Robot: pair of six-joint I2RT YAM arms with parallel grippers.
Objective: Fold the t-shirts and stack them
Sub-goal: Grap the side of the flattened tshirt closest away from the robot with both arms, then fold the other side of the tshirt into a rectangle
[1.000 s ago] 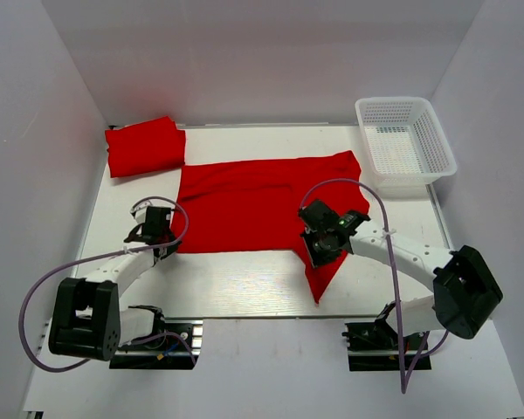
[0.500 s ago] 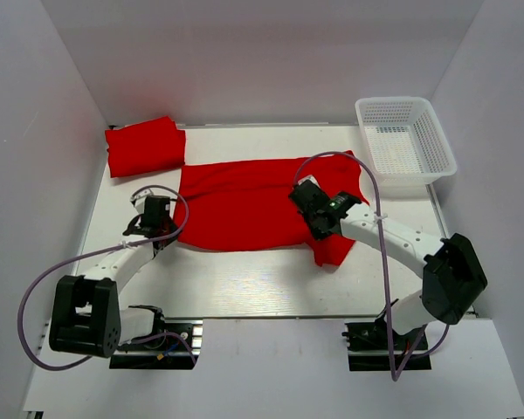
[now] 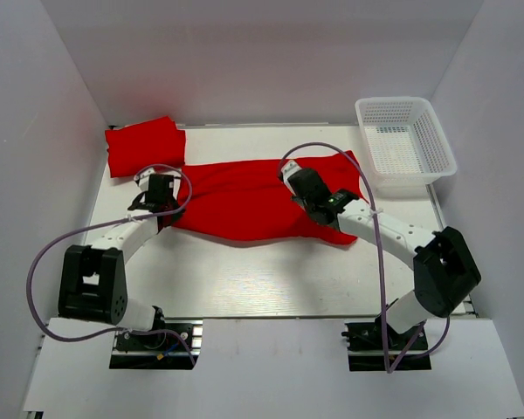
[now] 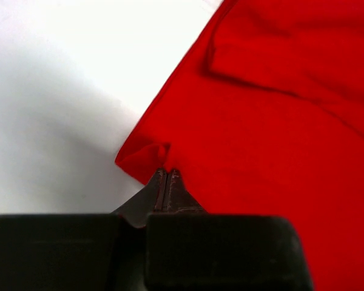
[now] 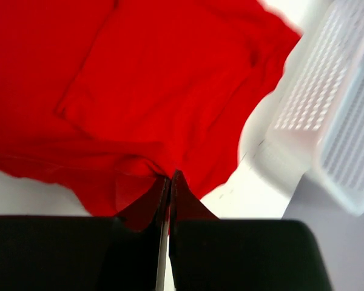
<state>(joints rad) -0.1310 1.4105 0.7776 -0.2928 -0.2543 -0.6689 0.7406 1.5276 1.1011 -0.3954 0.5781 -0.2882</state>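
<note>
A red t-shirt (image 3: pixel 244 201) lies spread across the middle of the table, its near edge doubled over toward the back. My left gripper (image 3: pixel 162 194) is shut on the t-shirt's left corner (image 4: pixel 147 156). My right gripper (image 3: pixel 295 185) is shut on a pinch of the same t-shirt (image 5: pixel 139 167) near its right half, lifted over the cloth. A second red t-shirt (image 3: pixel 144 145) lies folded at the back left corner.
A white mesh basket (image 3: pixel 405 142) stands at the back right, close to the right gripper's side (image 5: pixel 327 109). White walls close in the table (image 3: pixel 244 279) on left, back and right.
Both grippers have carried the t-shirt's near edge toward the back. The hanging right flap has been drawn up over the cloth, and the shirt now lies narrower.
</note>
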